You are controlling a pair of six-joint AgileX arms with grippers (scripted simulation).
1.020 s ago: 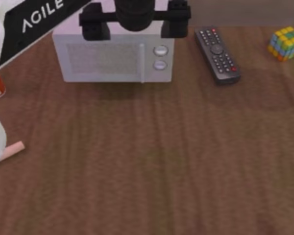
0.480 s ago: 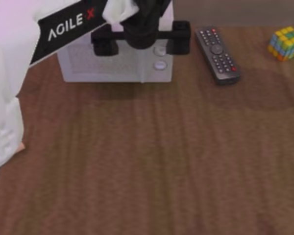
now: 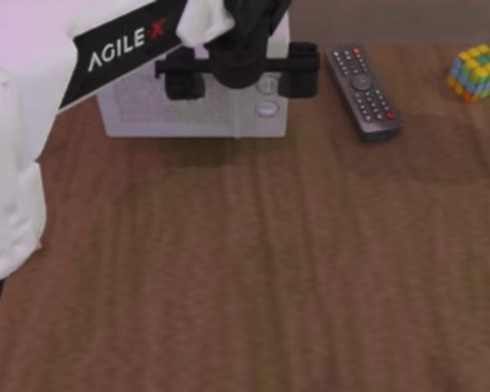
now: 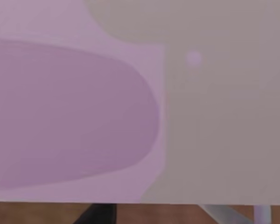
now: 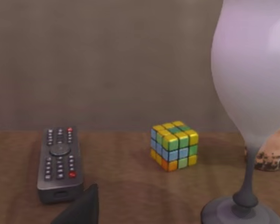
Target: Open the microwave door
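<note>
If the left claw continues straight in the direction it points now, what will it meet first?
Most likely the microwave: the left claw hangs over its front, near the microwave door, pointing down at it. Depth is unclear.

Bare table [image 3: 253, 269] before the microwave [image 3: 188, 114] (remote [image 3: 362, 91] flanks right).

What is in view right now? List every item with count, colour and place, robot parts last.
microwave: 1, white, far edge of the table, left of centre.
microwave door: 1, white with grey mesh window, microwave front, shut.
remote: 1, black, right of the microwave.
puzzle cube: 1, multicoloured, far right.
glass: 1, pale, right wrist view, near the cube.
table: 1, brown wood.
left gripper: 1, black, open, over the microwave front.
right arm: not visible from above.
</note>
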